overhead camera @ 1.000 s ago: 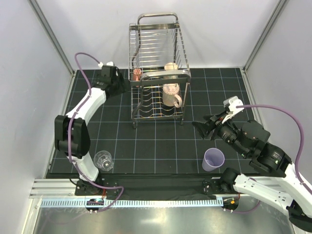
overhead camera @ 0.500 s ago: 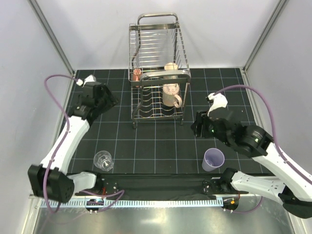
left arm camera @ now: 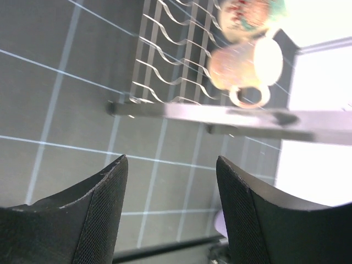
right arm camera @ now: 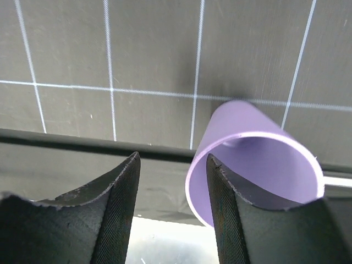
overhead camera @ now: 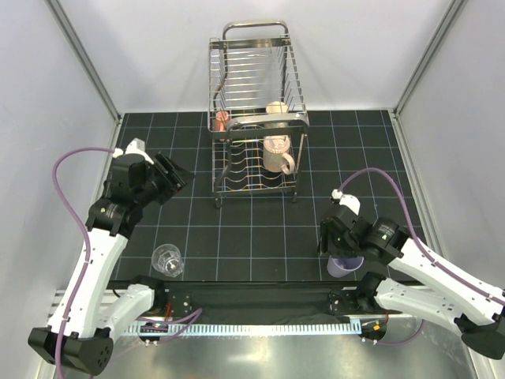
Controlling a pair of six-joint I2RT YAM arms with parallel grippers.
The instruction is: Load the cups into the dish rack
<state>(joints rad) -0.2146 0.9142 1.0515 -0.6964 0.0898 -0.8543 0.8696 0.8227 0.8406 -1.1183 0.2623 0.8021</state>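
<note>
The steel wire dish rack [overhead camera: 254,75] stands at the back centre. A tan mug [overhead camera: 277,108] and a pinkish-beige mug [overhead camera: 276,155] sit on its lower tier. The rack [left arm camera: 176,60] and the pinkish-beige mug [left arm camera: 245,66] also show blurred in the left wrist view. The clear glass [overhead camera: 167,259] stands upright near the front left. The lavender tumbler [overhead camera: 347,266] stands upright front right. My right gripper [overhead camera: 329,246] is open just above it, its right finger at the tumbler's [right arm camera: 258,159] rim, left finger outside. My left gripper [overhead camera: 178,177] is open and empty, left of the rack.
A small pinkish item [overhead camera: 222,120] sits midway along the rack's left side. The black gridded mat [overhead camera: 260,237] ends at a metal rail [overhead camera: 252,304] along the front. White walls close in left, right and back.
My left arm has swung back from the rack's left side toward the near left. My right gripper has moved toward the front and down onto the lavender tumbler.
</note>
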